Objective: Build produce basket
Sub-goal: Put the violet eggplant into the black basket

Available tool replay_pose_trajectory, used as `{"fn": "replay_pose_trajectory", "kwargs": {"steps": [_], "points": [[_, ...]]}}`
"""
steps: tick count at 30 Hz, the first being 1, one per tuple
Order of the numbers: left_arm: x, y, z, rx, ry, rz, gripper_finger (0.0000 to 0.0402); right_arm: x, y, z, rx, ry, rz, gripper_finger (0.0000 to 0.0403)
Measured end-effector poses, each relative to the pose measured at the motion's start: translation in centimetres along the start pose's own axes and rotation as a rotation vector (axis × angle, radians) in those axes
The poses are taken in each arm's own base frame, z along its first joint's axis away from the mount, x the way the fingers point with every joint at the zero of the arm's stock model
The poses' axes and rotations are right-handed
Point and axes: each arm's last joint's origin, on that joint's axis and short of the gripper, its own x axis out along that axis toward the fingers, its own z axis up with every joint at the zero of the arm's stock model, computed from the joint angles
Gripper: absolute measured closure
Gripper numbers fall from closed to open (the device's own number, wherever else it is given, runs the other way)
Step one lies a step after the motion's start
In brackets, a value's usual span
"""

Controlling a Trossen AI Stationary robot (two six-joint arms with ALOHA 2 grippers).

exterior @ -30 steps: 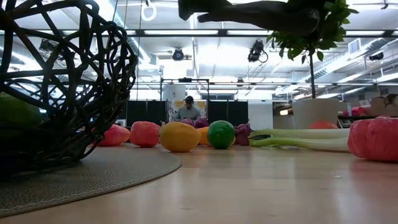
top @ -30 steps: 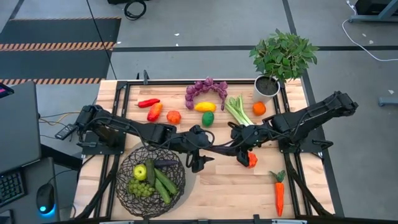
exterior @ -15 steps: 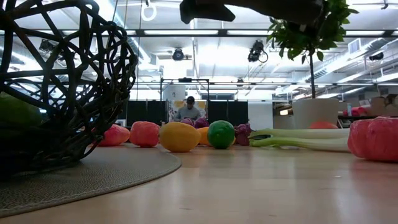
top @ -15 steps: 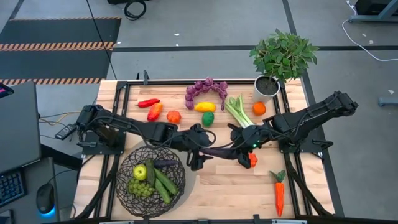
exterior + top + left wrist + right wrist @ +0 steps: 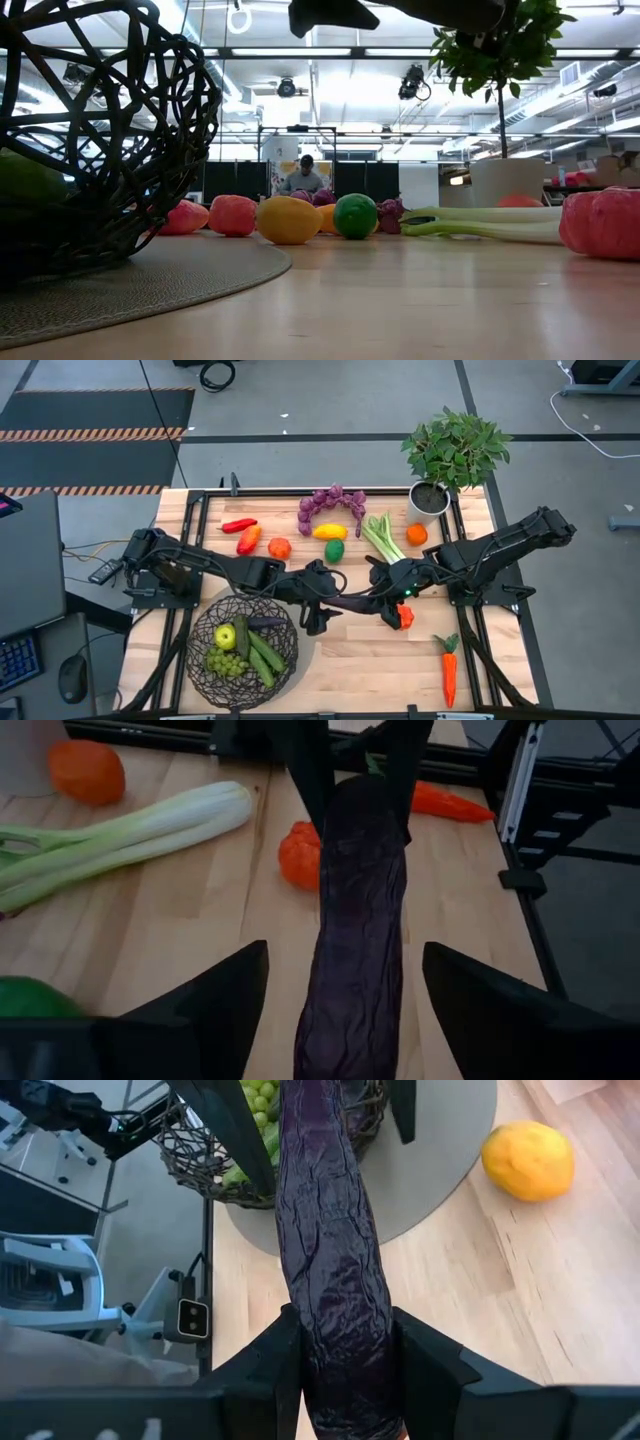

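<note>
A long dark purple eggplant (image 5: 352, 601) hangs above the table's middle, between my two arms. My right gripper (image 5: 345, 1325) is shut on the end of it toward the table's right. My left gripper (image 5: 345, 960) stands open around the other end, one finger on each side with a gap to each. The dark wire basket (image 5: 242, 650) sits on a round grey mat at the near left. It holds a green apple, green grapes, cucumbers and another eggplant. My right gripper pinches the eggplant's stem end (image 5: 340, 1355) between its two fingers (image 5: 425, 1370). It comes from the table's right, slanting down. The eggplant runs on out past the fingertips toward the left gripper, lifted clear of the table.
Along the far side lie purple grapes (image 5: 332, 502), a lemon (image 5: 330, 531), a green pepper (image 5: 334, 549), celery (image 5: 380, 535), an orange (image 5: 416, 534), a tomato (image 5: 279, 547) and red peppers (image 5: 245, 532). An orange-red pepper (image 5: 403, 617) lies under the right gripper, a carrot (image 5: 449, 670) near right, a potted plant (image 5: 450, 455) far right.
My right gripper has tipped slightly at the wrist while staying in place, and the eggplant has stayed in its hold. Neither hand has travelled.
</note>
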Motion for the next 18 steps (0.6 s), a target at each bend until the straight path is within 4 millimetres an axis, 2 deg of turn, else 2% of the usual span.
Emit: {"fn": "replay_pose_trajectory", "kwargs": {"steps": [5,15,18], "points": [[0.0,-0.01,0.08,-0.045,-0.008,-0.002,0.0178,0.0,-0.1,0.06,0.006,-0.002,-0.003,0.027],[-0.03,-0.19,0.1,-0.1,0.001,-0.048,0.0319,0.02,-0.09,0.05,0.001,0.0,-0.001,0.0256],[-0.03,-0.21,0.1,-0.102,0.003,-0.055,0.0335,0.03,-0.09,0.03,-0.001,0.003,0.002,0.0245]]}}
